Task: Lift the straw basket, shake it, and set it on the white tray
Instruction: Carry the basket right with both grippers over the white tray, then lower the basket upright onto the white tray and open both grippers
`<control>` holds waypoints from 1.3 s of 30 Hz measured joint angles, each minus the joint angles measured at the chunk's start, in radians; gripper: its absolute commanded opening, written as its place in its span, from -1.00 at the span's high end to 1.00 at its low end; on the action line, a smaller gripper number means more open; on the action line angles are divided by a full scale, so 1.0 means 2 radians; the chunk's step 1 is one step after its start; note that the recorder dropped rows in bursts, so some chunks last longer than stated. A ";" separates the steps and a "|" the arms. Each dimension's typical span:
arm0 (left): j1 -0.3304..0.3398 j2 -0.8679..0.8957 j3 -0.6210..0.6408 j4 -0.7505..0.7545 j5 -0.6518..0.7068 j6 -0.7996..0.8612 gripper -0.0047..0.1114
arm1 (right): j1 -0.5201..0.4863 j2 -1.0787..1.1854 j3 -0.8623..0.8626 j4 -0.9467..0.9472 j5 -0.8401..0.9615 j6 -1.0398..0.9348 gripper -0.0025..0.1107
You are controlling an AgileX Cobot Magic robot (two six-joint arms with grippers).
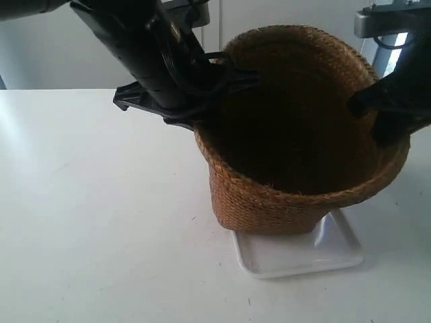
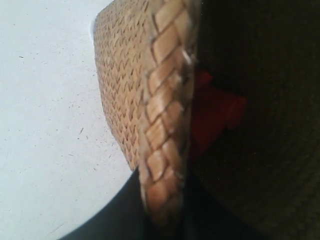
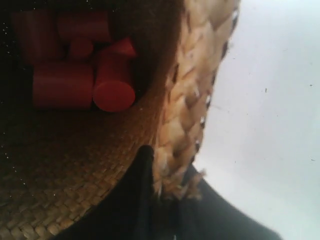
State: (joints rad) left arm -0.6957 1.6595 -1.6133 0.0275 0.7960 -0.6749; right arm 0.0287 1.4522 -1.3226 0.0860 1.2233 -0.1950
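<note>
I have the straw basket (image 1: 296,195) by its braided rim on two opposite sides. My left claw (image 2: 162,212) is clenched on the rim, with one finger outside the weave and one inside. My right claw (image 3: 170,195) pinches the far side the same way, the braid squeezed between its two dark fingers. Gripping across from each other makes sense, I think, because the basket is wide and soft, and a single pinch would let it sag or swing. In the exterior view, the arm at the exterior view's left (image 1: 148,60) and the arm at the exterior view's right (image 1: 397,101) reach down to the rim from either side. The basket's base sits over the far part of the white tray (image 1: 323,252), leaving the tray's near edge and both near corners showing on the table (image 1: 101,202). The mouth leans toward the exterior camera, so I judge it is not yet sitting squarely, and I cannot tell whether its full weight is down. Some red blocks (image 3: 75,75) lie heaped at the bottom, probably the load that the shake is meant to rattle. I take this to be the setting-down step. If so, I would level the basket before letting go, since a tilted base could slide off the glossy tray.
</note>
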 measured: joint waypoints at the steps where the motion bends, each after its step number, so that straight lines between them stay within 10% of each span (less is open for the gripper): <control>1: -0.005 0.000 0.000 0.004 -0.003 -0.007 0.92 | 0.000 0.003 -0.002 0.000 0.000 -0.001 0.96; 29: -0.050 0.027 0.000 0.071 -0.023 -0.074 0.92 | -0.004 -0.023 0.009 0.001 0.000 -0.018 0.95; 39: -0.050 0.027 0.000 0.072 -0.023 -0.073 0.32 | -0.004 -0.022 0.009 0.002 0.000 -0.027 0.28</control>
State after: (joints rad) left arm -0.7956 1.7133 -1.6133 0.1719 0.7504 -0.8207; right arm 0.0204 1.4074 -1.3053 0.0891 1.2238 -0.2499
